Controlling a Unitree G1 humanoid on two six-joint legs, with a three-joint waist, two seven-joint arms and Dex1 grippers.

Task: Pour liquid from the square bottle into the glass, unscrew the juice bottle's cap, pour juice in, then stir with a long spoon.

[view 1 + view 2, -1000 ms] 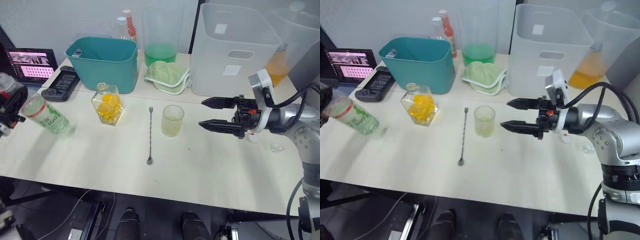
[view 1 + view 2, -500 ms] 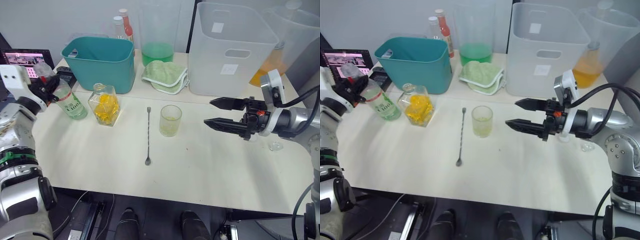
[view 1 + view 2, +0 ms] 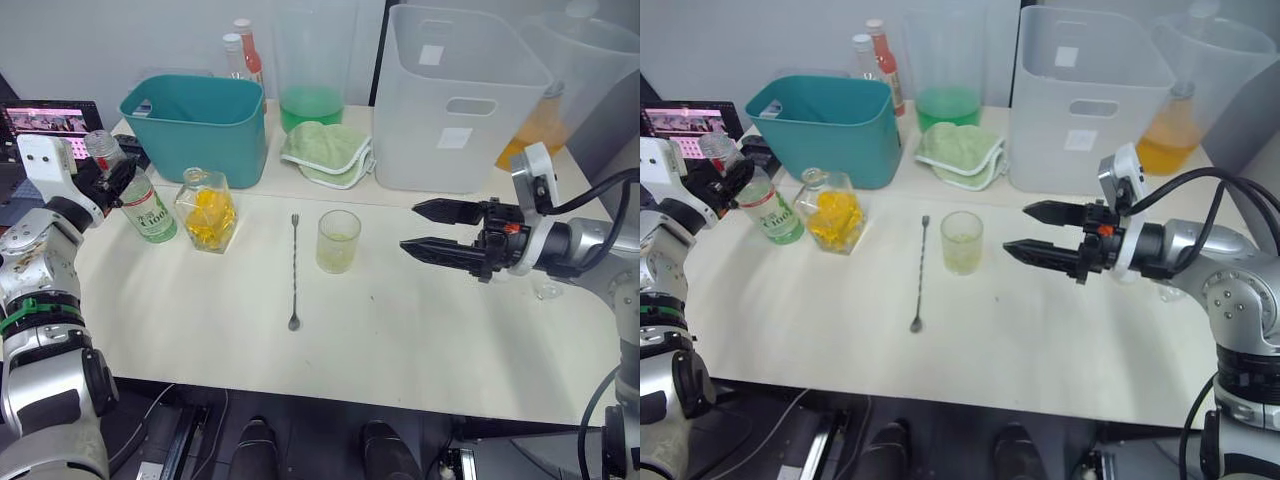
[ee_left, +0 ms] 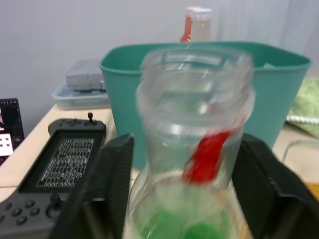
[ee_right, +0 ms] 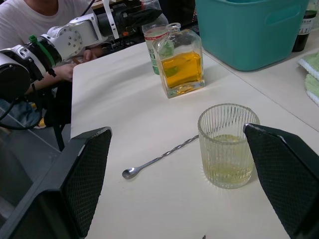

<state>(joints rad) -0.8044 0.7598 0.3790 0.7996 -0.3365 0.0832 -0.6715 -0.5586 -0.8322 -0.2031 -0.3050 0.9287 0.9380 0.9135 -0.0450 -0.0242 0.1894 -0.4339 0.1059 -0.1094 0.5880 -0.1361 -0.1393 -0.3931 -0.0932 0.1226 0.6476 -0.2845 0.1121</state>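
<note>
Two arms split the work: left gripper [image 3: 110, 178] pinches the uncapped juice bottle [image 3: 143, 201] upright at the table's far left, glass [image 3: 337, 241] well rightward, nearer the spread right gripper [image 3: 420, 227].

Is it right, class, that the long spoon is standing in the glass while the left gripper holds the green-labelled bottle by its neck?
Not quite. The long spoon lies flat on the table beside the glass, not in it, as the left eye view shows. The left gripper does hold the green-labelled bottle by its neck.
</note>
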